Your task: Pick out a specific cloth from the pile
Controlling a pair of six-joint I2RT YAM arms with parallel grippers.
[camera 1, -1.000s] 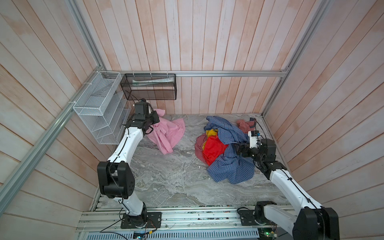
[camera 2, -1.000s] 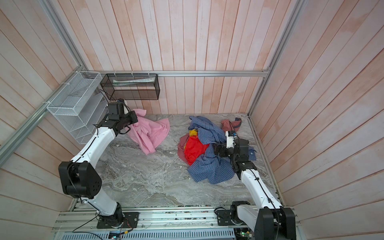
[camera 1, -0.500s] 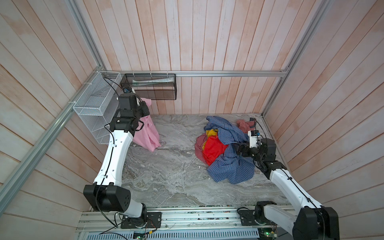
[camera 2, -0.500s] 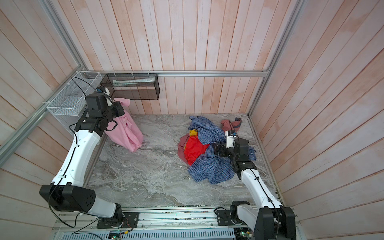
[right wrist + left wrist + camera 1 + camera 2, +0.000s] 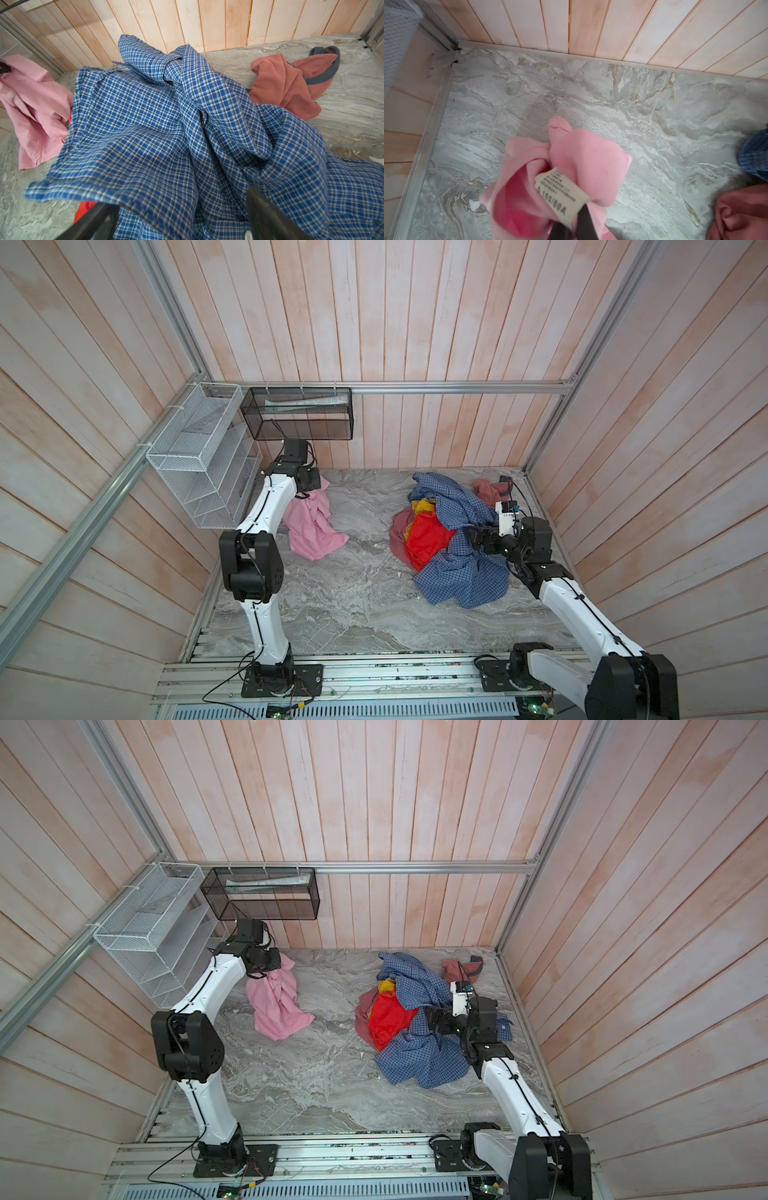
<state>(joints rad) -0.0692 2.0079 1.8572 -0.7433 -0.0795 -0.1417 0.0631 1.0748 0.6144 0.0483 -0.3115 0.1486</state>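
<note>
Our left gripper [image 5: 566, 226] clamps the light pink shirt [image 5: 312, 526] at its white neck label [image 5: 560, 197], its hem trailing below onto the marble, well apart from the pile [image 5: 449, 539], where our right gripper [image 5: 180, 220] hangs spread-fingered over the blue checked shirt [image 5: 166, 128].

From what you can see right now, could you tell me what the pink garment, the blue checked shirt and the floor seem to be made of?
The pink garment: soft matte knit, probably cotton jersey; it bunches in rounded folds.
The blue checked shirt: thin woven cloth, likely cotton; the weave and a frayed edge show.
The floor: grey veined marble look, matte; stone or print, I cannot tell.
</note>
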